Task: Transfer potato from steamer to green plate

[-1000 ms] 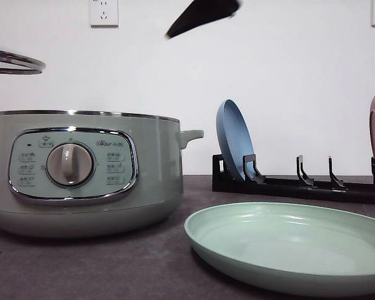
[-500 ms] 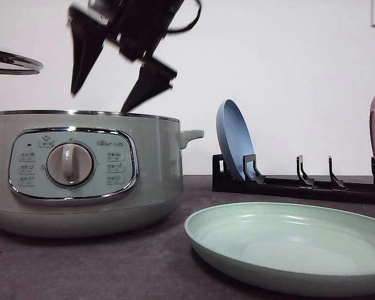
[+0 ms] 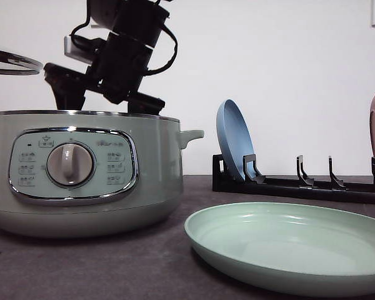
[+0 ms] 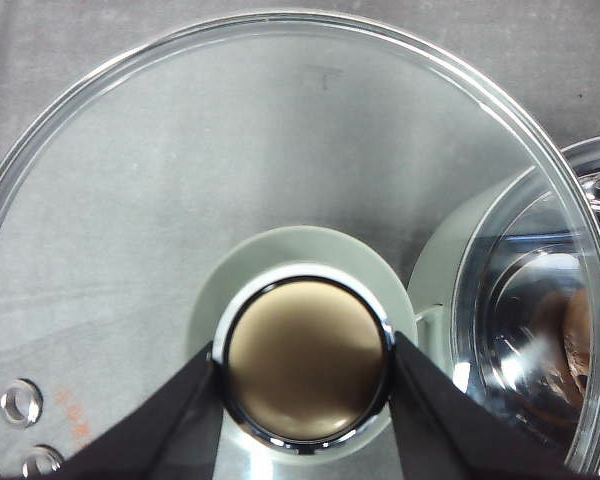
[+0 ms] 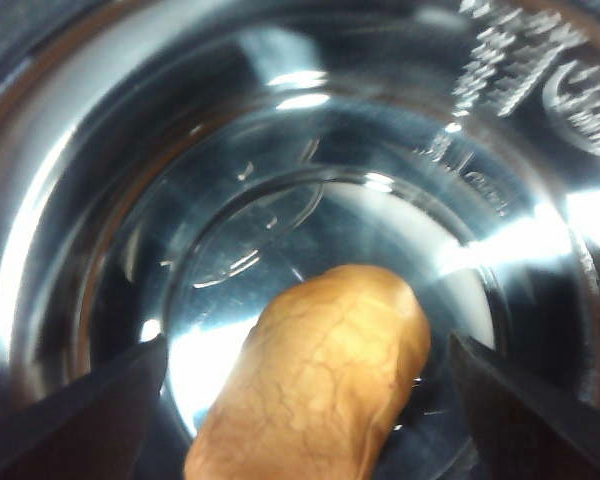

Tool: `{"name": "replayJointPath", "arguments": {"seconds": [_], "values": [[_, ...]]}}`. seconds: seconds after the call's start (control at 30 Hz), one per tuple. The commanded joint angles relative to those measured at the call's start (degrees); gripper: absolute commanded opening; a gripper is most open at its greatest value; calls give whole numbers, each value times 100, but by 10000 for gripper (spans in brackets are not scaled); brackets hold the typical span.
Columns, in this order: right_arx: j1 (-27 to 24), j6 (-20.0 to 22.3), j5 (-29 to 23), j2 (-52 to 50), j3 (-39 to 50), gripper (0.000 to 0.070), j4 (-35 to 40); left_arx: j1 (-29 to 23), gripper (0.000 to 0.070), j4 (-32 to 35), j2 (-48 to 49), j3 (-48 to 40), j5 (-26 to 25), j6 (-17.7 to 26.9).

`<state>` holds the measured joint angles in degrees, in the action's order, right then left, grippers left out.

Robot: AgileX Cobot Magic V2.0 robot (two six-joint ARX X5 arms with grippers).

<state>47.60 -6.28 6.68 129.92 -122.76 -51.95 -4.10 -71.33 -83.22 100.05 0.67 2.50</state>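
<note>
Right wrist view: potato (image 5: 320, 375) lay on steamer (image 3: 81, 175) floor, between spread fingers of right gripper (image 5: 305, 400), empty; long axis ran oblique to the finger line. Left gripper (image 4: 305, 375) clamped glass lid (image 4: 280, 150) knob, aside.

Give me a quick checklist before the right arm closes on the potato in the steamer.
1. Lid off the steamer, held aside by the left gripper: ok.
2. Right gripper open, fingers either side of the potato: ok.
3. Potato lying free on the pot floor: ok.
4. Fingers low enough to grip: cannot tell.
5. Green plate ready to receive: ok.
</note>
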Motion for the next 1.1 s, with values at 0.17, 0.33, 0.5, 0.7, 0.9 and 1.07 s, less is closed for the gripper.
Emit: {"name": "replayJointPath", "arguments": {"seconds": [0.17, 0.33, 0.5, 0.7, 0.9, 1.07], "values": [[70, -57, -174, 358, -179, 570, 0, -7, 0, 188, 33, 168, -2, 72], [70, -56, -223, 360, -179, 483, -32, -7, 0, 192, 33, 168, -2, 72], [70, -52, -205, 360, -179, 372, -205, -7, 0, 195, 33, 168, -2, 72], [83, -13, -157, 338, -185, 184, -211, -7, 0, 201, 33, 168, -4, 72], [72, 138, -140, 8, -214, 181, -254, -3, 0, 212, 33, 168, -12, 72], [44, 287, -144, -575, -227, 180, -289, -2, 0, 212, 33, 168, -69, 72]]}}
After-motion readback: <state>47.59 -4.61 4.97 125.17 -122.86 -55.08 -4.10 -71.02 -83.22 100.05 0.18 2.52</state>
